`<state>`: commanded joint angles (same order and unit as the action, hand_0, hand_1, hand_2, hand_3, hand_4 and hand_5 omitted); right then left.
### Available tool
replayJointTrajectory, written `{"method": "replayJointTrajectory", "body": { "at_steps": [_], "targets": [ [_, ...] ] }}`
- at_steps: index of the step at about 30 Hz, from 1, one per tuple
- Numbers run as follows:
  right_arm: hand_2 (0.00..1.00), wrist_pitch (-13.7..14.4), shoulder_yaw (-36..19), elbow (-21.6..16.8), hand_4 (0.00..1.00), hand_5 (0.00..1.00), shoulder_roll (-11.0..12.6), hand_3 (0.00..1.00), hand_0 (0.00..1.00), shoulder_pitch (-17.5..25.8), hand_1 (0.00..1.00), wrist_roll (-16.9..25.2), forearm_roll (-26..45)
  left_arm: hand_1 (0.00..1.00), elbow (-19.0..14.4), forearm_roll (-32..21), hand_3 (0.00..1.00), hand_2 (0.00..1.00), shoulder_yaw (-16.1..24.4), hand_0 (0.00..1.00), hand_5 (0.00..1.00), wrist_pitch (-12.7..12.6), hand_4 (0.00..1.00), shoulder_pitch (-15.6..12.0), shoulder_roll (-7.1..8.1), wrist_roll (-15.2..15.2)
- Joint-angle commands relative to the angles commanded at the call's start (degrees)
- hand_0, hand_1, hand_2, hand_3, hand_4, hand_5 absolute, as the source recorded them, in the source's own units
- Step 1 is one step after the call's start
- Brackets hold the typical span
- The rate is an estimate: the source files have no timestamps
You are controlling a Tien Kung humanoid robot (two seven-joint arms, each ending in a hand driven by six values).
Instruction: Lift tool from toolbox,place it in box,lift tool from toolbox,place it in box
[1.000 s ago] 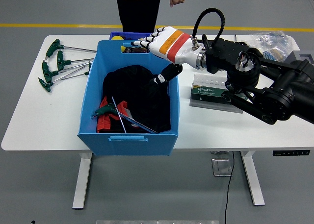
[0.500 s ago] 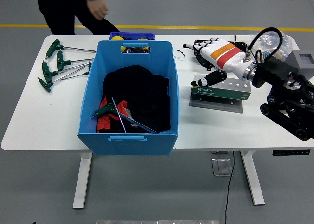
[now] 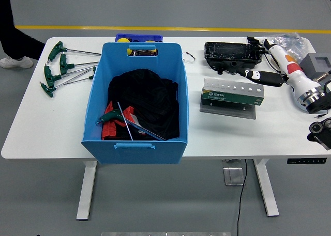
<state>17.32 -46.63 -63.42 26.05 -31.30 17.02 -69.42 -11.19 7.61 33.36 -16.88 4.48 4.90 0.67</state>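
The blue box (image 3: 135, 143) stands at the table's middle left with a black cloth (image 3: 147, 99) inside. On the cloth's near side lies a green-handled T-wrench (image 3: 118, 116) across a red item. Several more green-handled T-wrenches (image 3: 61, 66) lie on the table left of the box. A black tool tray (image 3: 230, 55) and a green-labelled tool case (image 3: 232, 93) sit right of the box. My right hand (image 3: 269, 63), white with an orange band, hovers at the far right beside the black tray, fingers stretched out and holding nothing. The left arm is out of sight.
A small dark-blue bin (image 3: 138, 38) with yellow items stands behind the box. A clear plastic bag (image 3: 287, 40) and a grey block (image 3: 318, 62) sit at the far right corner. A person's leg and shoe (image 3: 15, 60) show at the upper left.
My right arm has pulled back from above the blue box to the table's right edge, hand empty throughout. The person walked from the table's far side off to the left.
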Motion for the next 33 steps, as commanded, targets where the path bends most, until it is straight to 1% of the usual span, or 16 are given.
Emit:
{"method": "replayJointTrajectory", "body": {
  "at_steps": [2,3,6,8,9,14,15,17,22,26,28,33],
  "targets": [
    [0.846,-1.70,-3.86,0.27,0.998,0.670,-1.49,0.881,0.807,3.08,0.804,0.44,5.21,0.659,-0.06,-0.42,0.754,0.718,-0.48,0.681,0.836,0.12,0.942,-0.01,-0.02,-0.01],
    [0.844,-2.02,-4.98,0.35,0.998,0.823,-1.86,0.873,0.805,3.92,0.785,0.55,6.91,0.668,-0.07,-0.58,0.754,0.724,-0.64,0.681,0.836,0.15,0.942,-0.01,-0.01,0.00],
    [0.844,-4.35,-11.28,0.79,0.998,0.823,-4.29,0.873,0.805,7.87,0.785,1.16,14.36,0.668,-0.11,-1.19,0.754,0.724,-1.28,0.681,0.836,0.36,0.942,-0.07,-0.02,0.07],
    [0.844,-5.52,-14.57,1.11,0.998,0.823,-5.27,0.873,0.805,9.42,0.785,1.42,18.73,0.668,-0.12,-1.29,0.754,0.724,-1.38,0.681,0.836,0.42,0.942,-0.07,-0.06,0.06],
    [0.833,-6.30,-16.04,1.22,0.998,0.861,-5.72,0.857,0.804,10.15,0.785,1.44,19.34,0.672,-0.12,-1.25,0.760,0.725,-1.38,0.680,0.837,0.45,0.942,-0.07,-0.07,0.04],
    [0.833,-9.31,-23.38,0.84,0.998,0.861,-7.72,0.857,0.804,13.53,0.785,1.01,18.02,0.672,-0.04,-1.07,0.760,0.725,-1.24,0.680,0.837,0.64,0.942,-0.15,-0.11,-0.11],
    [0.827,-9.77,-24.90,0.67,0.998,0.883,-8.06,0.841,0.799,14.18,0.778,0.72,17.57,0.683,-0.04,-1.07,0.762,0.730,-1.25,0.681,0.838,0.72,0.942,-0.15,-0.11,-0.19],
    [0.827,-10.68,-27.74,0.39,0.998,0.883,-8.71,0.841,0.799,15.42,0.778,-0.01,16.30,0.683,-0.06,-1.02,0.762,0.730,-1.26,0.681,0.838,0.85,0.942,-0.13,-0.09,-0.33],
    [0.816,-12.41,-32.39,0.00,0.998,0.888,-10.18,0.835,0.799,17.25,0.768,-1.77,13.64,0.688,-0.04,-0.68,0.764,0.736,-1.03,0.682,0.840,0.95,0.942,-0.19,-0.11,-0.50],
    [0.816,-14.71,-36.18,-0.43,0.998,0.888,-11.73,0.835,0.799,18.28,0.768,-4.10,9.67,0.688,-0.04,-0.31,0.764,0.736,-0.76,0.682,0.840,1.00,0.942,-0.24,-0.16,-0.64],
    [0.803,-15.59,-38.14,-1.07,0.998,0.888,-12.70,0.822,0.784,18.91,0.757,-5.22,8.03,0.694,-0.04,-0.02,0.769,0.739,-0.57,0.677,0.847,1.00,0.944,-0.28,-0.18,-0.74],
    [0.795,-16.82,-42.80,-3.10,0.998,0.890,-15.25,0.814,0.781,20.60,0.754,-6.87,7.37,0.691,-0.03,0.65,0.770,0.739,-0.16,0.677,0.855,1.13,0.946,-0.38,-0.18,-0.91]
  ]
}}
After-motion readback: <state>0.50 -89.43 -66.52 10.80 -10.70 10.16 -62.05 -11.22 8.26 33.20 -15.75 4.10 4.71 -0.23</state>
